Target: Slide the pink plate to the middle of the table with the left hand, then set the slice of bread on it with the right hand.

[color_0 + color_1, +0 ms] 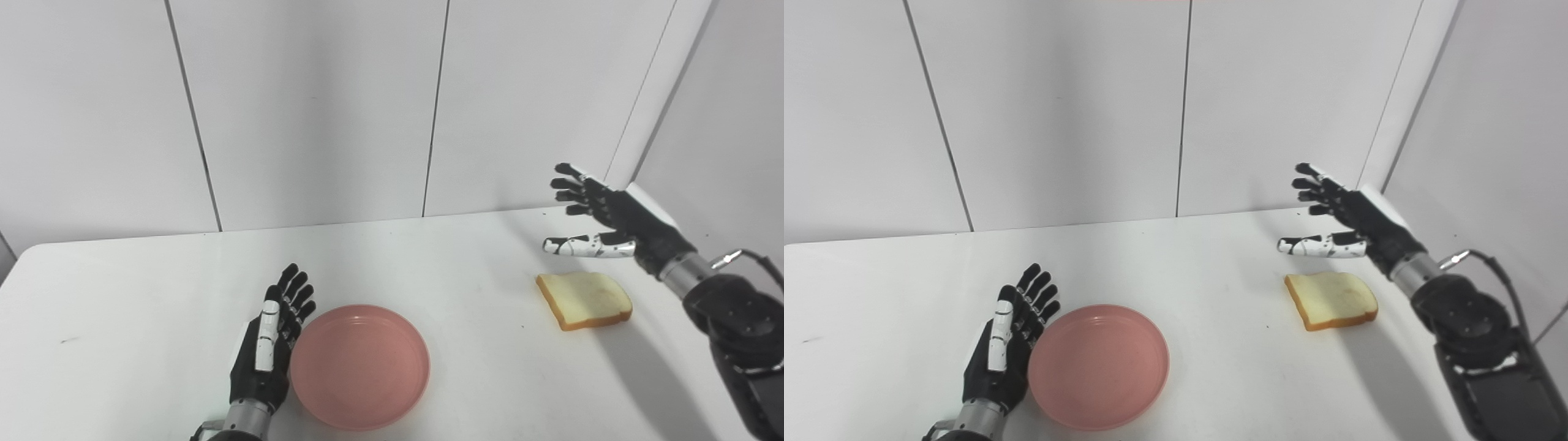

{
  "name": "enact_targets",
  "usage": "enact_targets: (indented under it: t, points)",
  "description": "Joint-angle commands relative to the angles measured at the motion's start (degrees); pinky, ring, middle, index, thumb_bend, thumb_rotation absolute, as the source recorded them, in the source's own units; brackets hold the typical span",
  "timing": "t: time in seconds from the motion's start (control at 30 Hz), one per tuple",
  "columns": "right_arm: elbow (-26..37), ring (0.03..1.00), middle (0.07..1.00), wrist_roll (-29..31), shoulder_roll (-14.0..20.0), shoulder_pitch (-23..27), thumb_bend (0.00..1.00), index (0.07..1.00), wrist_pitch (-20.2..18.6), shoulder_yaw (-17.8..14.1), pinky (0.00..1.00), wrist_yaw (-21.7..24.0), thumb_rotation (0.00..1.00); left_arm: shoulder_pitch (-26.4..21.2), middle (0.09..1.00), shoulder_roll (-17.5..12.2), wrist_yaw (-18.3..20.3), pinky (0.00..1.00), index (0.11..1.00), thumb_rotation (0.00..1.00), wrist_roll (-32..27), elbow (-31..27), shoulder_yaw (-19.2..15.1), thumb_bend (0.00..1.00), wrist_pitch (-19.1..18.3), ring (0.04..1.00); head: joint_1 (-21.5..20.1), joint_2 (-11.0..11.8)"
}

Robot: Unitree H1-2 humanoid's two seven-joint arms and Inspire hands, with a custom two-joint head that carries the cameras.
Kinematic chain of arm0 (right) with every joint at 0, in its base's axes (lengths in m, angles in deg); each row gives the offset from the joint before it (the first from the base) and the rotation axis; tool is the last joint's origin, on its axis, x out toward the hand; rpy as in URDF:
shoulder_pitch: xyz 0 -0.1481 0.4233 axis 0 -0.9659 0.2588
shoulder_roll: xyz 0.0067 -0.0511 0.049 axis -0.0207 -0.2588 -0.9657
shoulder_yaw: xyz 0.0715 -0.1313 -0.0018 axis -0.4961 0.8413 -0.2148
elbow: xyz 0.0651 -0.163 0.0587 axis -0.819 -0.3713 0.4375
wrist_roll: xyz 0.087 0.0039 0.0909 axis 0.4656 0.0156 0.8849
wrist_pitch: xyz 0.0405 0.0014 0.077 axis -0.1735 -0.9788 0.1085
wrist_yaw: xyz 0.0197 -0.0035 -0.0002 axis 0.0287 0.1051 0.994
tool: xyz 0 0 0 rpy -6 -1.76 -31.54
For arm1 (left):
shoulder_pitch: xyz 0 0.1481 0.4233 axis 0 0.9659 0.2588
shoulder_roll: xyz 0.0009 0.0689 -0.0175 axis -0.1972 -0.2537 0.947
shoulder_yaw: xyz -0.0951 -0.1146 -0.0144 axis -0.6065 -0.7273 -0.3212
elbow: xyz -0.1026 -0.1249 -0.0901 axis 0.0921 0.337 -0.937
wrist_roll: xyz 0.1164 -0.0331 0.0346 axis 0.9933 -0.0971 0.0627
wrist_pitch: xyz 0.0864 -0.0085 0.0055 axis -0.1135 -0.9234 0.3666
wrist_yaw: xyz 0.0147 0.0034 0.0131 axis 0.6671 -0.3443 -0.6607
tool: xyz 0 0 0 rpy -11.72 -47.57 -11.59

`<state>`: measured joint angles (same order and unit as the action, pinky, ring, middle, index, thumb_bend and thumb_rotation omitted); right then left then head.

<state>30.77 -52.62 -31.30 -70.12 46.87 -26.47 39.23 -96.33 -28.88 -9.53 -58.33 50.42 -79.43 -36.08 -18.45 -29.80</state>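
Note:
The pink plate (360, 366) lies on the white table (122, 306) near the front, a little left of the middle. My left hand (272, 343) is open, fingers straight, and hovers above the table beside the plate's left rim. The slice of bread (584, 299) lies flat on the table at the right. My right hand (597, 217) is open with fingers spread and hovers above and just behind the bread, not touching it. Both hands also show in the right eye view: the left hand (1007, 340) and the right hand (1338, 217).
White wall panels (306, 110) stand behind the table's far edge. A side wall (723, 122) closes in at the right, close to my right arm. The table's right edge runs just beyond the bread.

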Motion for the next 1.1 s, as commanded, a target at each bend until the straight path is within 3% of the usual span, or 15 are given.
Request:
enact_targets:
  t: [0.0,0.1,0.13,0.2,0.27,0.33,0.53,0.77,0.93,1.07]
  points:
    - [-0.1,0.863,0.89,-2.4,2.5,2.5,0.74,0.934,2.1,1.0,0.8,0.8,0.24,-0.5,0.949,-1.4,1.4,0.94,0.918,0.96,-0.9,-0.1,-0.4,0.68,0.8,0.947,-3.0,0.3]
    - [-1.8,0.879,0.91,-6.3,4.5,3.5,0.81,0.927,0.7,3.0,0.78,1.8,0.21,-0.4,0.953,-2.4,2.1,0.94,0.925,0.96,-1.7,-1.0,-1.0,0.67,-0.2,0.949,-6.5,1.2]
    - [-2.3,0.912,0.929,-6.8,4.8,3.8,0.85,0.928,0.3,3.4,0.82,2.3,0.16,-0.4,0.957,-2.6,2.3,0.95,0.925,0.96,-2.0,-1.1,-1.1,0.66,-0.3,0.947,-6.5,1.2]
    - [-3.6,0.936,0.929,-7.4,6.0,4.5,0.89,0.93,-0.4,4.1,0.86,3.9,0.16,-0.5,0.954,-3.0,2.7,0.95,0.923,0.96,-2.5,-1.3,-1.4,0.66,-0.6,0.943,-7.4,1.2]
    - [-4.2,0.958,0.897,-9.4,7.6,5.0,0.97,0.914,-0.4,5.3,0.97,5.4,0.2,-0.4,0.954,-3.3,2.8,0.96,0.927,0.97,-2.8,-1.5,-1.6,0.66,-0.8,0.941,-8.0,1.3]
    - [-4.9,0.973,0.901,-11.8,9.6,5.8,0.99,0.913,-0.3,6.9,0.99,6.9,0.24,-0.4,0.955,-3.5,3.1,0.96,0.927,0.97,-3.4,-1.9,-1.7,0.66,-1.3,0.942,-8.3,1.2]
    - [-5.1,0.999,0.96,-15.7,13.1,7.9,1.0,0.926,-1.5,10.3,1.0,11.4,0.24,-0.7,0.952,-3.9,3.8,0.97,0.924,0.96,-5.2,-1.7,-2.2,0.64,-1.4,0.945,-9.1,0.8]
    - [-4.4,0.987,0.995,-25.1,15.8,10.3,1.0,0.971,-1.9,16.0,0.88,15.5,0.25,-0.7,0.95,-4.0,3.5,0.95,0.918,0.97,-5.1,-2.2,-2.4,0.64,-1.4,0.932,-9.1,0.6]
    - [-4.4,1.0,1.0,-30.9,16.6,12.1,1.0,0.997,-2.3,19.3,0.98,19.4,0.24,-0.6,0.958,-4.0,4.1,0.96,0.923,0.96,-5.6,-2.3,-2.4,0.64,-1.4,0.943,-9.1,0.3]
    - [-5.0,1.0,1.0,-33.3,16.5,13.4,1.0,0.999,-1.6,20.8,1.0,22.1,0.24,-0.4,0.954,-3.8,3.8,0.96,0.919,0.96,-5.5,-2.7,-2.1,0.64,-1.7,0.941,-9.2,0.3]
